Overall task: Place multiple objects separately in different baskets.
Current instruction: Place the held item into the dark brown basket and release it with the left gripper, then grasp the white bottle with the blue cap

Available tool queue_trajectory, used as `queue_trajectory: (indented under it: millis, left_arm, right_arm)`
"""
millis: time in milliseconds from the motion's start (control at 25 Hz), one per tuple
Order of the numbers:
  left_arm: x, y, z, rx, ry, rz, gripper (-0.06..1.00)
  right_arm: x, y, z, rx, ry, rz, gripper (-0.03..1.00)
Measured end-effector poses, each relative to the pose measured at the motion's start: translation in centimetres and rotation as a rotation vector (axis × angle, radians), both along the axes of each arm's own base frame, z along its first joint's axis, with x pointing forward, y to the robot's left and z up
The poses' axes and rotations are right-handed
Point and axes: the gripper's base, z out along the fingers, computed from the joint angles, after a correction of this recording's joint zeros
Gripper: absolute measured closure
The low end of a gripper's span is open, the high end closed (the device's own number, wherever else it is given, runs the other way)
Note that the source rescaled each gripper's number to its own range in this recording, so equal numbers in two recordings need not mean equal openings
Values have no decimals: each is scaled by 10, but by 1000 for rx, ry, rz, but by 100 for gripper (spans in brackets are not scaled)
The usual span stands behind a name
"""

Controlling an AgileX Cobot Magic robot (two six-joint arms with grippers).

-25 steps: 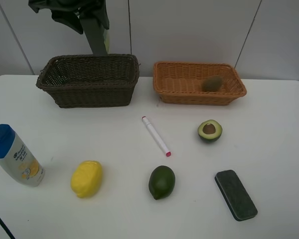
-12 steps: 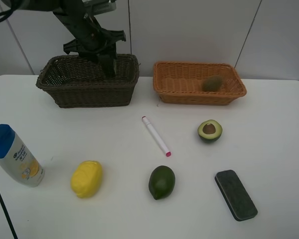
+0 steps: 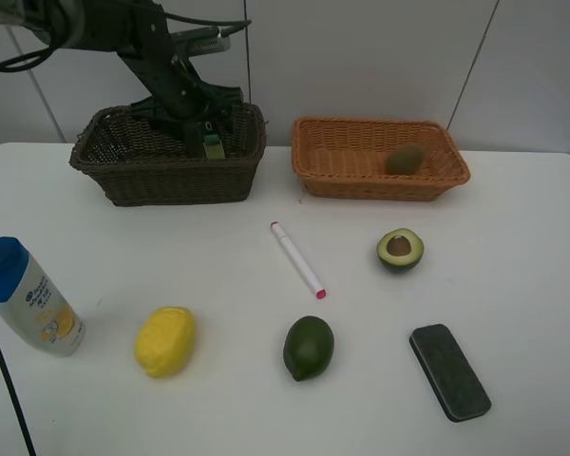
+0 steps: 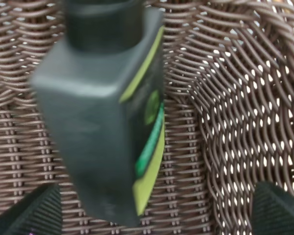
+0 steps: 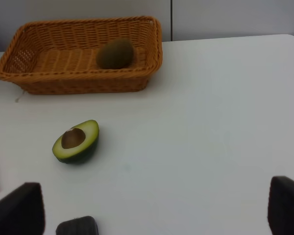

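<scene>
My left gripper (image 3: pixel 205 128) is down inside the dark brown basket (image 3: pixel 171 180). In the left wrist view its fingers (image 4: pixel 36 213) stand wide apart, and the dark green bottle (image 4: pixel 108 112) shows blurred between them, touching neither, over the wicker. The kiwi (image 3: pixel 406 159) lies in the orange-tan basket (image 3: pixel 380 185). On the table lie the lemon (image 3: pixel 165 341), whole avocado (image 3: pixel 309 348), halved avocado (image 3: pixel 400 250), marker (image 3: pixel 297 259), eraser (image 3: pixel 449 370) and blue-capped bottle (image 3: pixel 28 296). My right gripper (image 5: pixel 154 210) is open and empty, held high in front of the table.
The two baskets stand side by side at the back of the white table (image 3: pixel 532 285), against a white wall. A black cable (image 3: pixel 0 385) runs along the table's front left edge.
My left arm has come down from above the dark brown basket into it, bringing the dark green bottle. The bottle now sits loose between the parted fingers.
</scene>
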Motion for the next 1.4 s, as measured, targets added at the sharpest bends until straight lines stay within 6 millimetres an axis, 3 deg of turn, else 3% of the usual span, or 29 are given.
queue_trajectory:
  millis: [120,360,440,760,840,1040,1240,1400]
  left_arm:
    - [-2,1,21,15,26,-4,-5]
    - [-28,10,119,24,62,-5,-5]
    - [-39,14,140,47,104,-21,-5]
    - [-68,9,152,-1,228,-95,-5]
    - [-91,1,154,-20,261,-146,-5]
    - [-175,-2,170,-11,306,-249,-5]
    - [-259,36,181,-12,283,-229,-5]
    - [-310,69,175,-14,256,-135,-5]
  right_arm:
    - [0,0,0,1,0,0,-3]
    - [0,0,0,1,0,0,-3]
    - [0,0,0,1,0,0,-3]
    - [0,0,0,1,0,0,-3]
    - [0,0,0,1,0,0,-3]
    - [0,0,0,1,0,0,-3]
    - [0,0,0,1,0,0,-3]
    - [0,0,0,1,0,0,-3]
